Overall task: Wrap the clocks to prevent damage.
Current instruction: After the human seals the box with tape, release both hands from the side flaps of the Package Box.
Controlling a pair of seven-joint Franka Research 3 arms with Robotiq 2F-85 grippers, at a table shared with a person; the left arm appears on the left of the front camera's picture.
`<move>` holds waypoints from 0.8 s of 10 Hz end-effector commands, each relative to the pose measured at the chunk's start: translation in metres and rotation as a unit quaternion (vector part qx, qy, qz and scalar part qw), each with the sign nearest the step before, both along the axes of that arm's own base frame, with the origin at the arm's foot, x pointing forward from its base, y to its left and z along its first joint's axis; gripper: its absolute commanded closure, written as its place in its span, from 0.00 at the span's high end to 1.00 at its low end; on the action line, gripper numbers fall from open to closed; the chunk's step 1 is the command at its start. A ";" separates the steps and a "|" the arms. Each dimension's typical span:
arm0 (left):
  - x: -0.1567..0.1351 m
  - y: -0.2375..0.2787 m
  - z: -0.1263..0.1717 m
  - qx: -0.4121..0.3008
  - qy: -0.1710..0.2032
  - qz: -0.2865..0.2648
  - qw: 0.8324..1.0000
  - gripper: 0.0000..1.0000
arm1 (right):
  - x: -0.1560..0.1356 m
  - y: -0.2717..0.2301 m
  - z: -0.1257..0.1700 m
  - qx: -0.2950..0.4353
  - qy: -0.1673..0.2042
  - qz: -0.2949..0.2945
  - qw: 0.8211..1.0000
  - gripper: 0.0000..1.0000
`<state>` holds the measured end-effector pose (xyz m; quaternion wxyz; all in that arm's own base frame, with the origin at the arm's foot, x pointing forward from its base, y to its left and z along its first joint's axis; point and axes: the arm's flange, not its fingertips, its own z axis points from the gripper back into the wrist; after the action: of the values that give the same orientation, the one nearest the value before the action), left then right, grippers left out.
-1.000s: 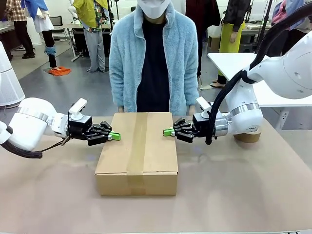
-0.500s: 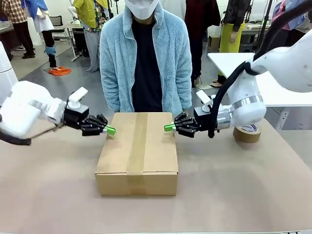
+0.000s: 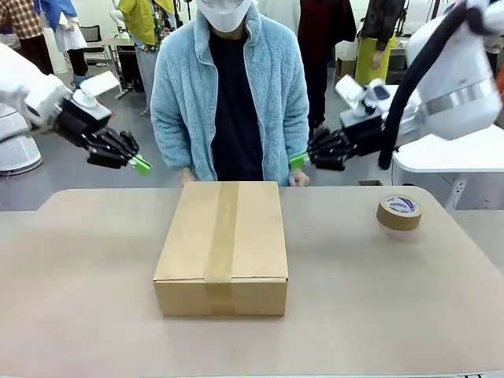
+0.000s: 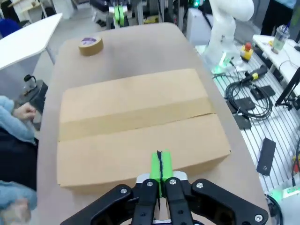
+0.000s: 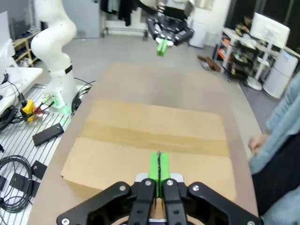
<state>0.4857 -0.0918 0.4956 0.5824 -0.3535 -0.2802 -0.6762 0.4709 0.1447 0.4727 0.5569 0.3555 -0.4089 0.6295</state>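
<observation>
A closed cardboard box (image 3: 222, 244), taped along its top, sits mid-table. The clocks are out of view. My left gripper (image 3: 140, 165) hangs shut and empty in the air, up and to the left of the box's far left corner. Shut and empty as well, my right gripper (image 3: 298, 160) hovers above the far right corner. In the left wrist view the shut green pads (image 4: 161, 166) point down at the box (image 4: 136, 126). The right wrist view shows its shut gripper (image 5: 159, 166) over the box (image 5: 154, 140), with the left gripper (image 5: 163, 47) beyond it.
A brown tape roll (image 3: 399, 211) lies on the table to the right of the box. A person in a light blue fleece (image 3: 230, 94) stands at the far edge, one hand (image 3: 298, 178) near the box's far right corner. Bare brown tabletop (image 3: 354, 315) surrounds the box.
Both grippers have lifted from beside the box's far end and swung up and outward, staying shut. The person has shifted slightly left.
</observation>
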 end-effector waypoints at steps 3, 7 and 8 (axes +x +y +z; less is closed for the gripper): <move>-0.030 0.015 0.047 0.034 -0.036 0.037 0.998 0.00 | -0.041 -0.012 0.061 -0.064 -0.016 -0.063 0.996 0.01; -0.021 0.013 0.050 0.019 -0.034 0.022 0.999 0.00 | -0.022 -0.016 0.056 -0.032 -0.018 -0.046 0.998 0.01; -0.021 0.013 0.050 0.019 -0.034 0.022 0.999 0.00 | -0.022 -0.016 0.056 -0.032 -0.018 -0.046 0.998 0.01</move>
<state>0.4617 -0.0775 0.5426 0.5946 -0.3155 -0.2947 -0.6783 0.4475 0.1278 0.5263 0.5987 0.3032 -0.4057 0.6205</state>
